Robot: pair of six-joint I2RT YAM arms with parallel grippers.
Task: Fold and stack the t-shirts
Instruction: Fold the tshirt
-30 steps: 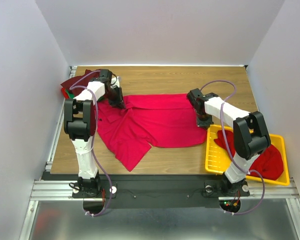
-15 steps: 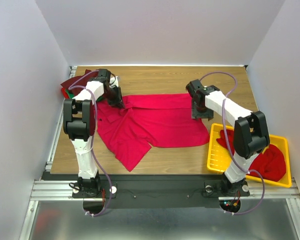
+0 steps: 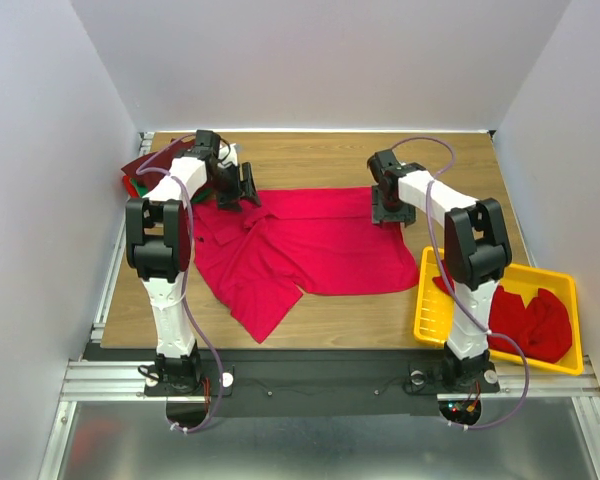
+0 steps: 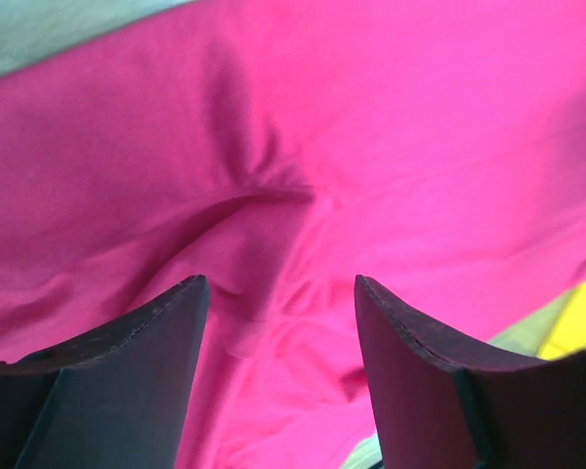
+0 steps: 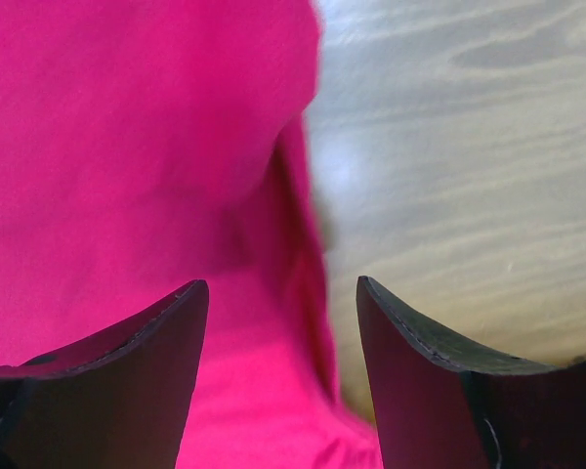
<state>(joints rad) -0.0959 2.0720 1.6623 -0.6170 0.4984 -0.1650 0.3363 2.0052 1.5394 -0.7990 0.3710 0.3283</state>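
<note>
Both tools are releasing the crimson t-shirt (image 3: 320,240). A second ago the left tool (image 3: 240,190) was pressed together on the cloth at the shirt's far-left corner, and the right tool (image 3: 386,210) was shut further down its right edge. Now both are standing spread. The right tool is also sitting closer to the shirt's far-right corner than it was.

In the left wrist view the fingers are gaping over a puckered crease in the cloth, with nothing pinched between them. In the right wrist view the spread fingers are straddling the shirt's hem, where bare wooden surface (image 5: 469,147) is showing just beyond the shirt.

In my judgement the first folding step is ending. The shirt is lying across the middle of the surface, its far edge pulled fairly straight, though its near-left part is still lying rumpled and angled. Only a strip along the far edge is folded over yet, so most of the work on this shirt is still waiting.

Both arms are reaching out from their bases on the near side of the shirt, elbows raised and wrists tipped down over its two far corners. The maroon and green shirts (image 3: 138,172) are lying beyond the shirt's far-left corner. The yellow tray (image 3: 428,300), holding more red shirts (image 3: 528,322), is sitting just off its near-right corner.
</note>
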